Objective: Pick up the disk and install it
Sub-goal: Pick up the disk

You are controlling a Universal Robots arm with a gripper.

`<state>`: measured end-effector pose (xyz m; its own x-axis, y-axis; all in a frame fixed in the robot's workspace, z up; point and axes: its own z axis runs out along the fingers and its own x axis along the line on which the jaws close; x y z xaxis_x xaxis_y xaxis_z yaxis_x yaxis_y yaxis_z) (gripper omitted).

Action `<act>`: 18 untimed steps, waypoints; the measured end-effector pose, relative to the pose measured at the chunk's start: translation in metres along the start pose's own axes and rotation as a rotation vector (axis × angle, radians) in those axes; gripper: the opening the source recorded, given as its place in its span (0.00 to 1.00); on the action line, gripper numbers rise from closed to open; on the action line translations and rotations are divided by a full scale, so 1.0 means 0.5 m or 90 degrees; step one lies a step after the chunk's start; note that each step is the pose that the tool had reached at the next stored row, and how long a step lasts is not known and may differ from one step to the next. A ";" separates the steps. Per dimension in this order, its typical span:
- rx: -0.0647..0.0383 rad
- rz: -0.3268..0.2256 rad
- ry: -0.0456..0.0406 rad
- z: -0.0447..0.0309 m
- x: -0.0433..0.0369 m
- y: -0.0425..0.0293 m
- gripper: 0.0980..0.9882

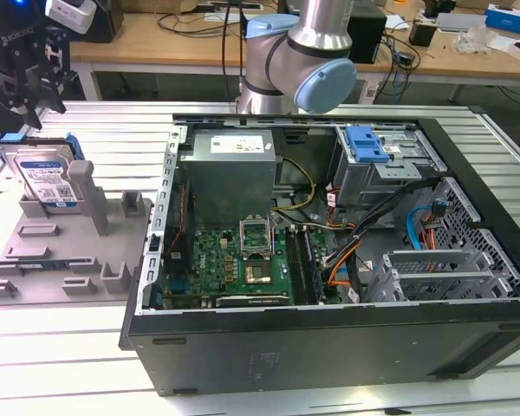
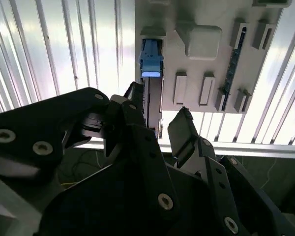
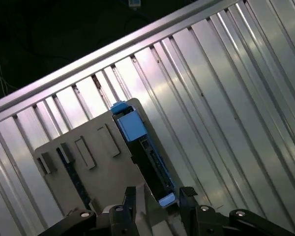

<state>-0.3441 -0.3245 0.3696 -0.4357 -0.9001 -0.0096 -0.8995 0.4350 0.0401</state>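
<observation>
The disk is a silver hard drive with a white-and-blue label and a blue frame. It stands on edge in the grey fixture plate at the exterior view's left. My gripper hangs just above its top edge, open and holding nothing. In both wrist views the disk shows edge-on, its blue end at the far side. It runs toward the gap between my black fingers. My gripper lines up over the disk's near end, and the fingers do not touch it.
An open computer case lies to the exterior view's right of the fixture, with a motherboard, a power supply and a drive bay with a blue latch. The arm's base rises behind the case. The table is ribbed aluminium.
</observation>
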 end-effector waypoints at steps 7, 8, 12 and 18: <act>-0.001 -0.104 0.0042 0.002 -0.001 0.000 0.43; -0.001 -0.115 0.0046 0.003 -0.001 0.000 0.43; -0.002 -0.177 0.0071 0.005 -0.003 0.001 0.43; -0.002 -0.256 0.0106 0.007 -0.006 0.003 0.43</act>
<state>-0.3441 -0.3213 0.3662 -0.0489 -0.9988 -0.0091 -0.9980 0.0485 0.0400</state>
